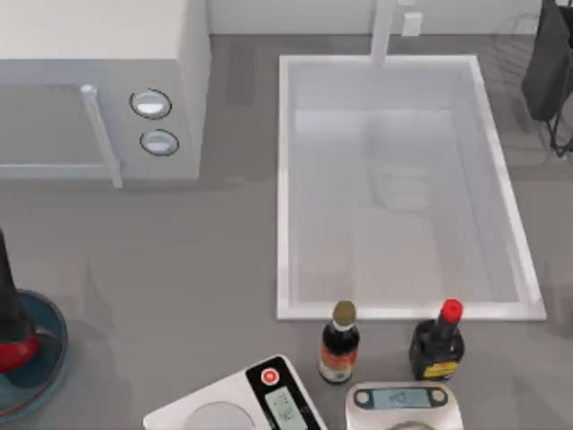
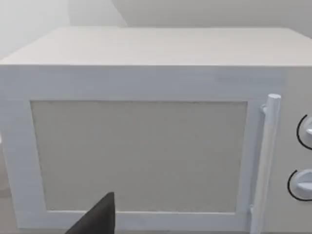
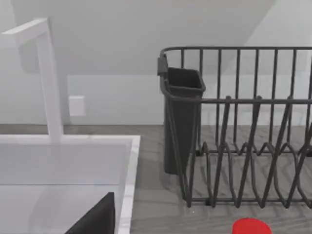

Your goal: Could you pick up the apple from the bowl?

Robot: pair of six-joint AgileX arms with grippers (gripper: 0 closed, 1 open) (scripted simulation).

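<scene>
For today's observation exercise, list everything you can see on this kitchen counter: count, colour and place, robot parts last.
apple: one, red, in the bowl, under the left arm
bowl: one, blue-teal, top view's lower left edge
microwave: one, white, upper left
sink: one, white, centre right, with a faucet
sauce bottles: two, dark; gold cap, red cap, in front of the sink
scales: two, white and grey, bottom edge
dish rack: one, dark wire, upper right
left arm: black, over the bowl
right arm: black, only a fingertip showing, right wrist view

At nine o'clock, the left arm's end effector [image 1: 9, 336] hid most of the glossy red apple [image 1: 18, 354]; the shallow blue-teal bowl [image 1: 49, 358] was cut off.
</scene>
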